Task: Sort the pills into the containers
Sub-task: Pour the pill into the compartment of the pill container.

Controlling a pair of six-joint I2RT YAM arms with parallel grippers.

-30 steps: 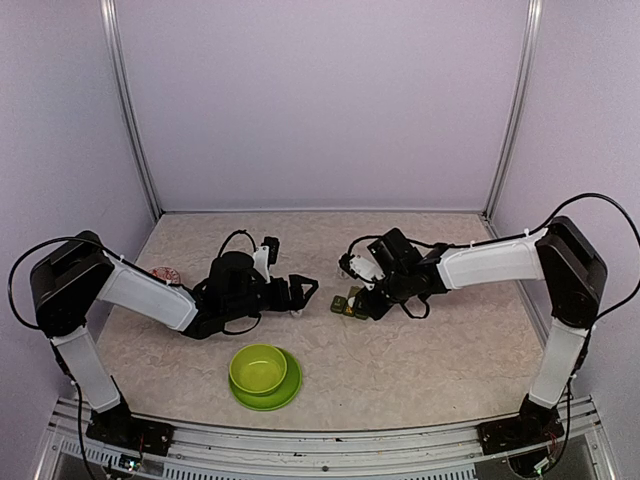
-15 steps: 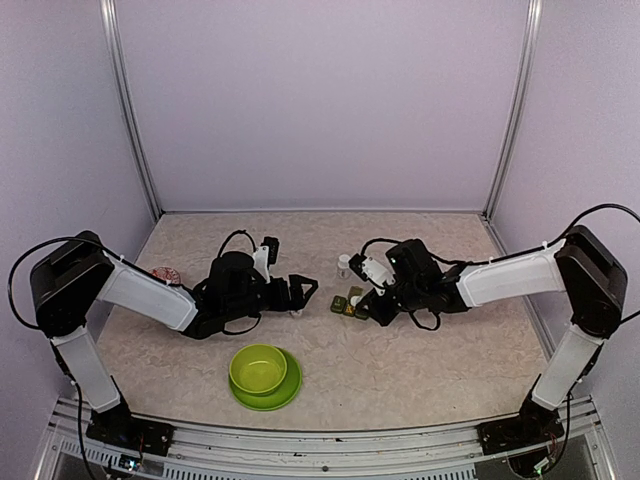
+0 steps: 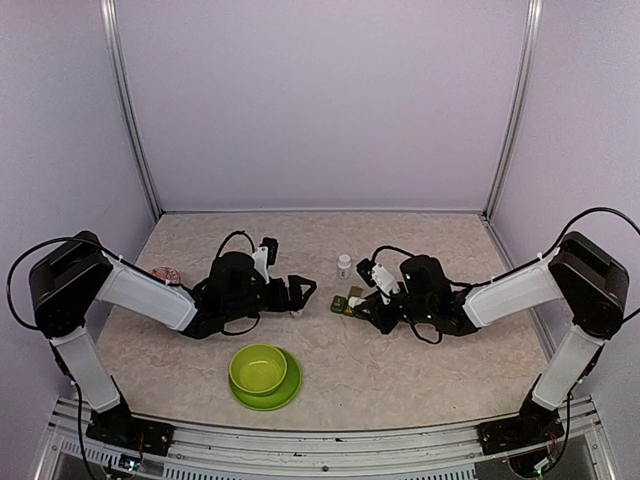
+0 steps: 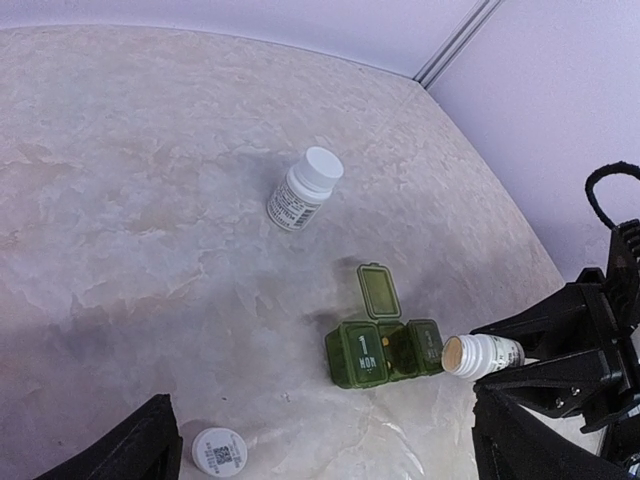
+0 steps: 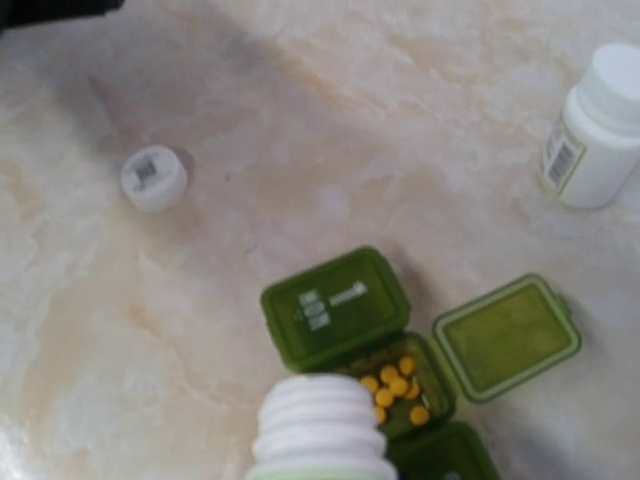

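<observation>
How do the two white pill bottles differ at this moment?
The capped bottle has its lid on; the open bottle has none, and its mouth shows. The capped bottle stands upright and free on the table; the open bottle is tipped sideways in the right gripper, with its mouth at the pill box. Both are small and white.

Open bottle [image 4: 483, 354] on its side, mouth beside the pill box [image 4: 370, 355]; capped bottle [image 4: 305, 188] beyond
</observation>
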